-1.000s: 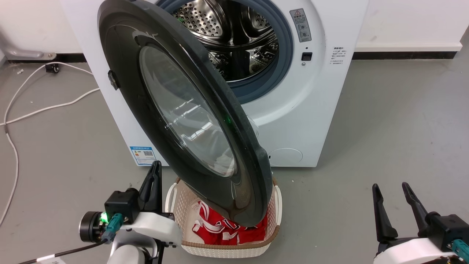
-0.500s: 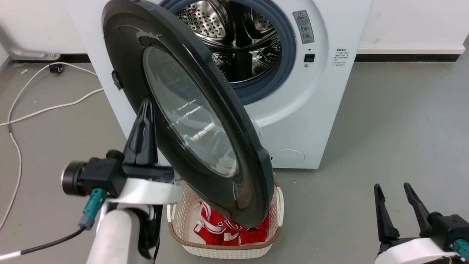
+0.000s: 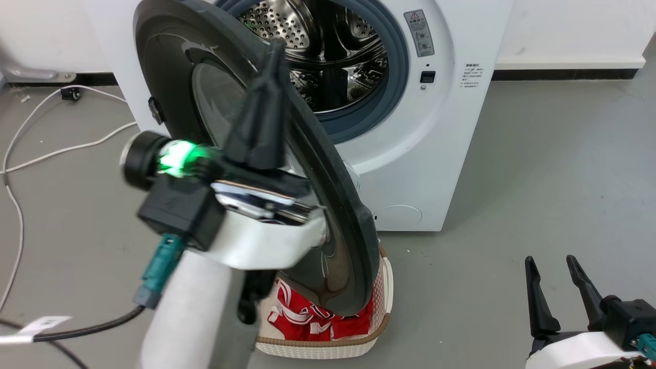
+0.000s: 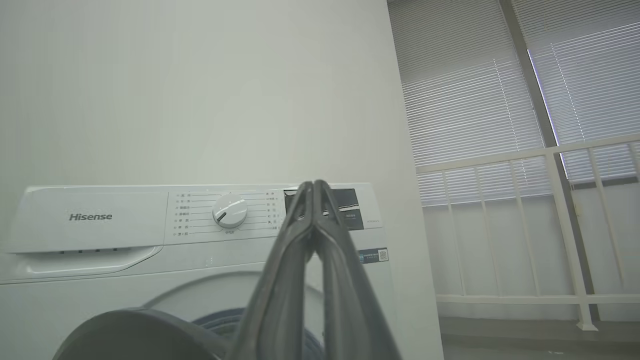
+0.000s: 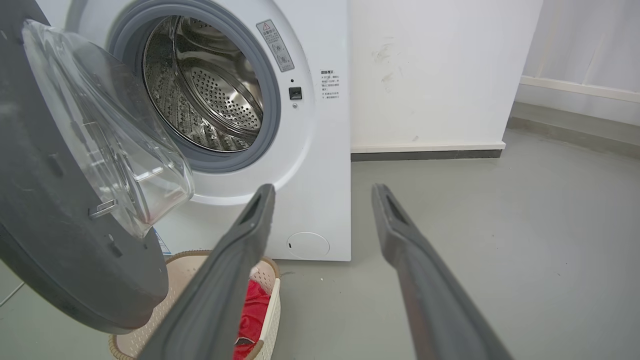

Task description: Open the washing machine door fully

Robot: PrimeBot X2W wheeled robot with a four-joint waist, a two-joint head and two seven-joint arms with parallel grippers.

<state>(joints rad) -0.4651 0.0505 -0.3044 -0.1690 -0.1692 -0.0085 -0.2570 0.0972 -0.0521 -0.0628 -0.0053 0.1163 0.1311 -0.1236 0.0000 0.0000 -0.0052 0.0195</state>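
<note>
The white washing machine (image 3: 451,133) stands at the wall with its steel drum (image 3: 328,56) exposed. Its round black door (image 3: 338,205), with a bulging clear glass bowl (image 5: 115,145), hangs about halfway open, hinged on the left. My left gripper (image 3: 274,48) is shut with nothing between its fingers; it is raised in front of the door's outer face, tips up near the door's top edge. In the left wrist view the shut fingers (image 4: 315,192) point at the control panel (image 4: 200,212), with the door's rim (image 4: 135,332) below. My right gripper (image 3: 551,266) stands open at the lower right, apart from the machine.
A cream laundry basket (image 3: 379,312) holding red clothing (image 3: 307,315) sits on the floor under the door's lower edge. White cables (image 3: 51,148) trail over the grey floor at left. Open floor (image 3: 538,169) lies right of the machine. A white railing (image 4: 525,225) stands before blinds.
My left arm has risen and swung right, from low beside the basket to high in front of the door's face. The door and right gripper have hardly moved.
</note>
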